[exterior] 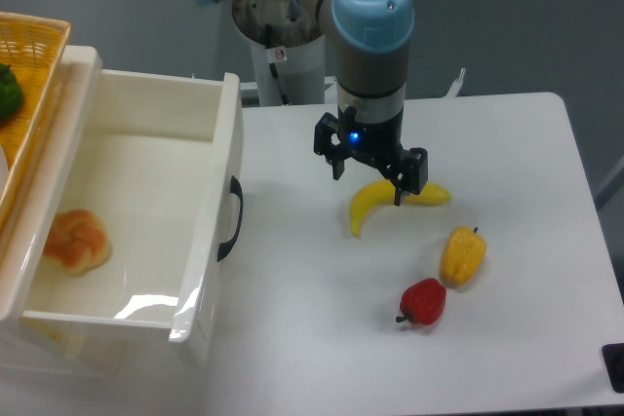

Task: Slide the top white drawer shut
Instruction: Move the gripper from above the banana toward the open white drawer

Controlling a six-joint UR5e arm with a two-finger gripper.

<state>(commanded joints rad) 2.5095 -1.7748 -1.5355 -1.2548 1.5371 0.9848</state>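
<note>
From my remote seat I see the top white drawer (146, 211) pulled far out at about nine o'clock of the frame, its glossy cream plastic walls catching a bright glare near the front corner. Its front panel faces three o'clock and carries a black curved handle (232, 218), which I judge is the natural face to push against. Inside the box lies a bread roll (76, 240), golden and lumpy, resting on the drawer floor toward the nine o'clock side.

The end effector (370, 174) hangs over the white surface (517, 153) near the centre, pointing down, with its two black fingers spread and nothing between them; it is released and clear of the drawer. A banana (378, 204) lies just below it at about five o'clock, smooth and curved. Further toward five o'clock sit a yellow pepper (462, 254) and a red pepper (423, 301), both waxy and blocky, near each other.

A woven yellow basket (34, 94) sits at ten o'clock above the drawer.

I judge the closing push has not begun: the arm stands well apart from the front panel.
</note>
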